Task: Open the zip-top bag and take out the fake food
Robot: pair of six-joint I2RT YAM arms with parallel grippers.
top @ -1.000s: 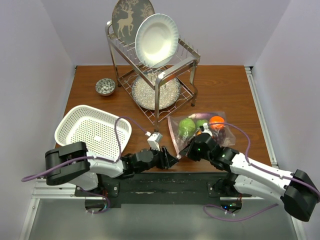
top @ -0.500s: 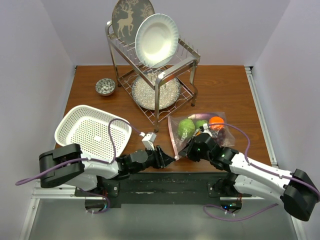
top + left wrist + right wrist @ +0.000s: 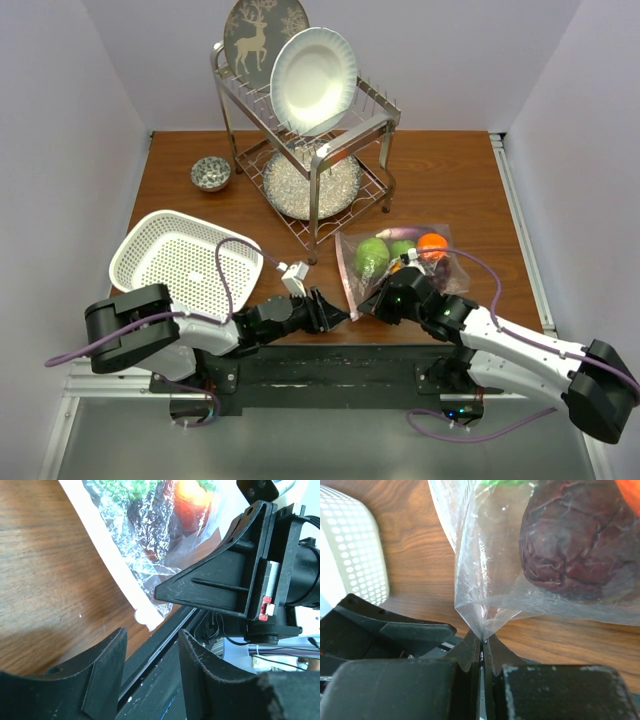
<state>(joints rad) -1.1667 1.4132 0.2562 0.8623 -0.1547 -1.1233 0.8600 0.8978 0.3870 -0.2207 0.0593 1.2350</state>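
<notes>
Right gripper clamped on a fold of the zip-top bag, left gripper with jaws apart, just short of the zip strip end (fake food inside the bag).

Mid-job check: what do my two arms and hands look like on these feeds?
The left arm and right arm have white links and black joints, and each carries a looping purple cable. The left hand and right hand are matte black, with scuffed, wedge-shaped fingers.
</notes>
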